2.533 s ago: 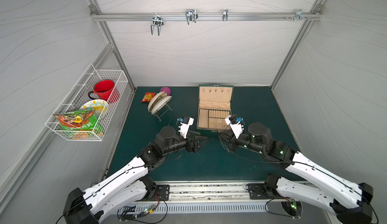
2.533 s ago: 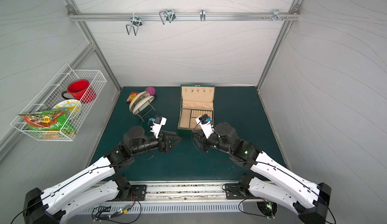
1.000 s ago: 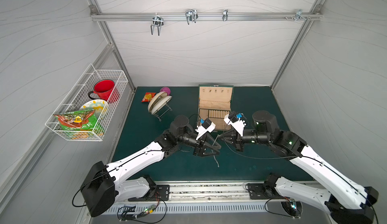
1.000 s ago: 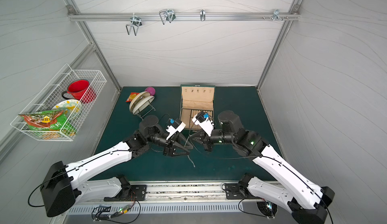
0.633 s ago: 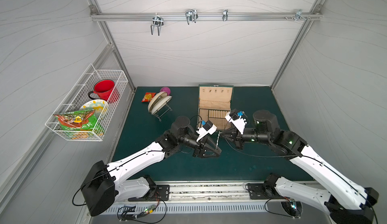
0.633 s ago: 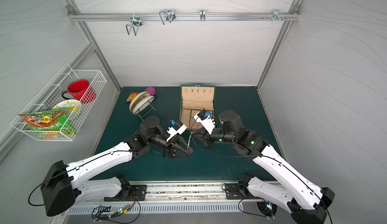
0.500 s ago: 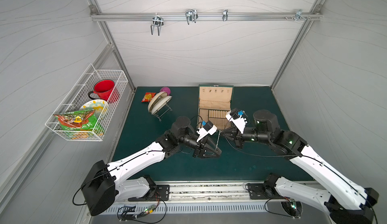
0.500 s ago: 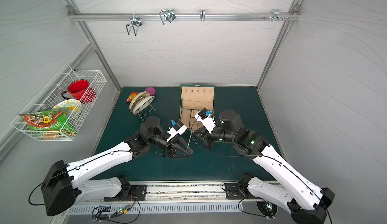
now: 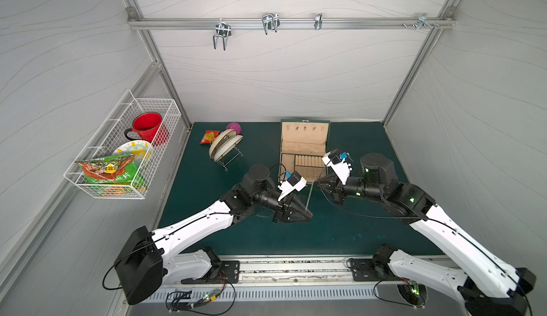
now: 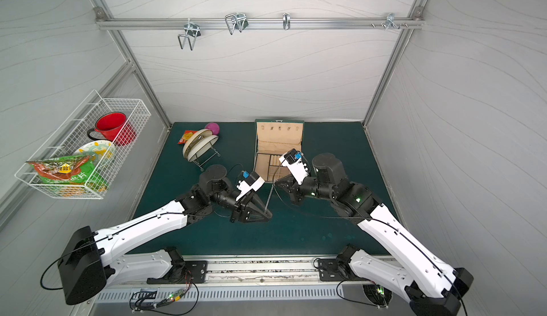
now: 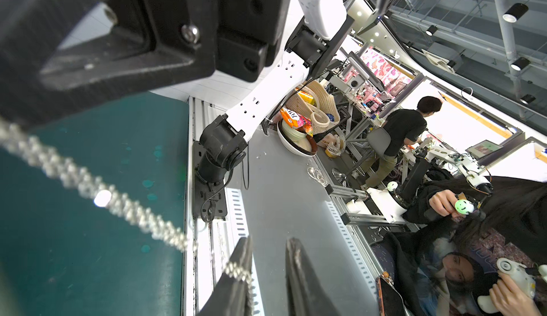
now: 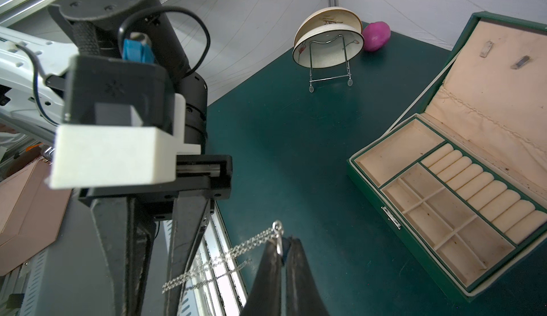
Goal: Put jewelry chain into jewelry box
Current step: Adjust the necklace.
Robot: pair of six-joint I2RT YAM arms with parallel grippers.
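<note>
The jewelry chain [image 12: 236, 252], thin glittering silver links, stretches above the table's [image 9: 207, 187] middle, its ring end pinched by the right gripper [image 12: 284, 240]. It crosses one finger [image 11: 225, 296] of the narrowly parted left gripper [image 11: 268, 243].

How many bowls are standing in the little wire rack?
2. Both cream ceramic bowls stand on edge in the metal wire rack: one nearer the back wall, the other right in front of it. None looks hidden.
</note>
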